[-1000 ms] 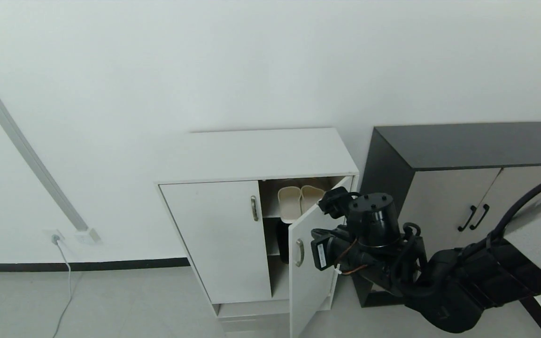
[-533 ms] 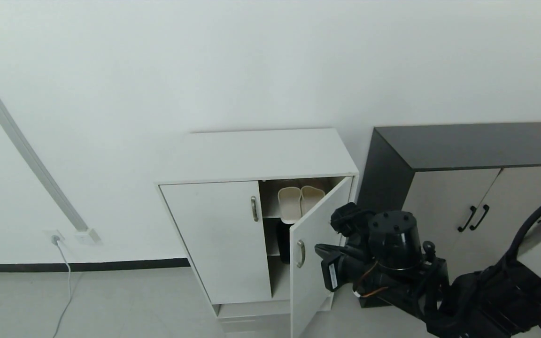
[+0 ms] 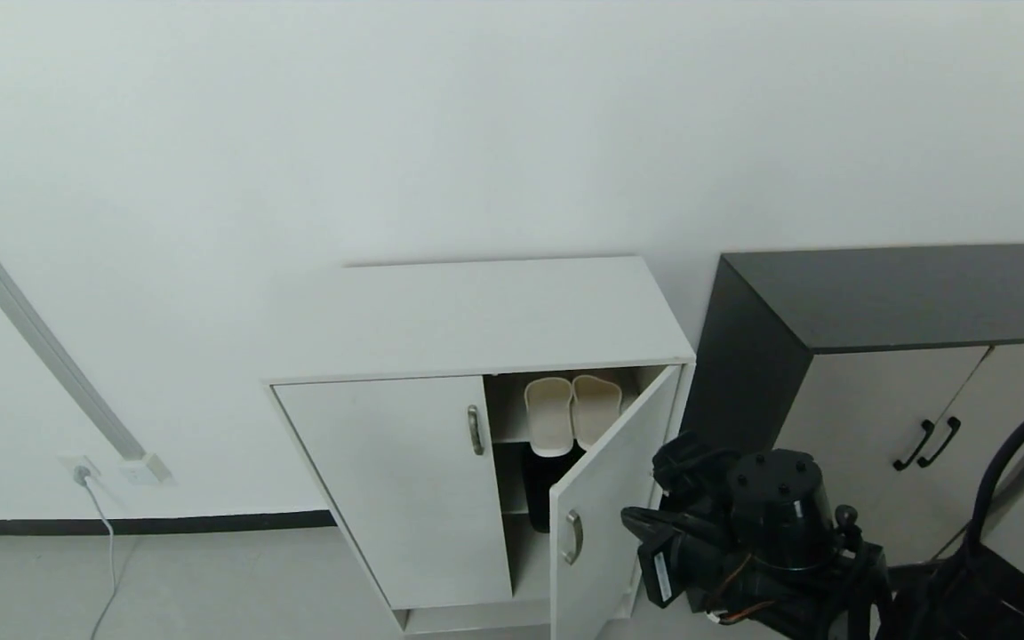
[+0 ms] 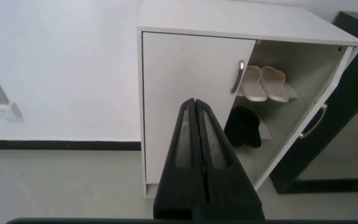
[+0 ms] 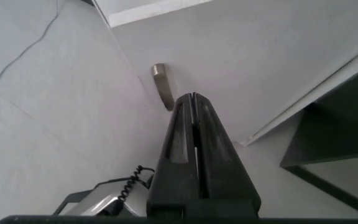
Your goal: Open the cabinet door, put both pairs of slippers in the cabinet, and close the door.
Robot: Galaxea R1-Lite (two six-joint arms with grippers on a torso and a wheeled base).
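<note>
Gripper on my right arm (image 5: 194,99), fingers pressed together, points at the half-open cabinet door (image 5: 241,56), near its handle (image 5: 162,86).

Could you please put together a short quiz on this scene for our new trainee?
1. The beige slippers lie: A) on the floor B) on the upper shelf of the cabinet C) on top of it
2. True or false: the right door is fully shut.
3. Fill in: the right end effector is ___ (open or shut).
Key: 1 B, above the black slippers; 2 false, it stands ajar; 3 shut.
</note>
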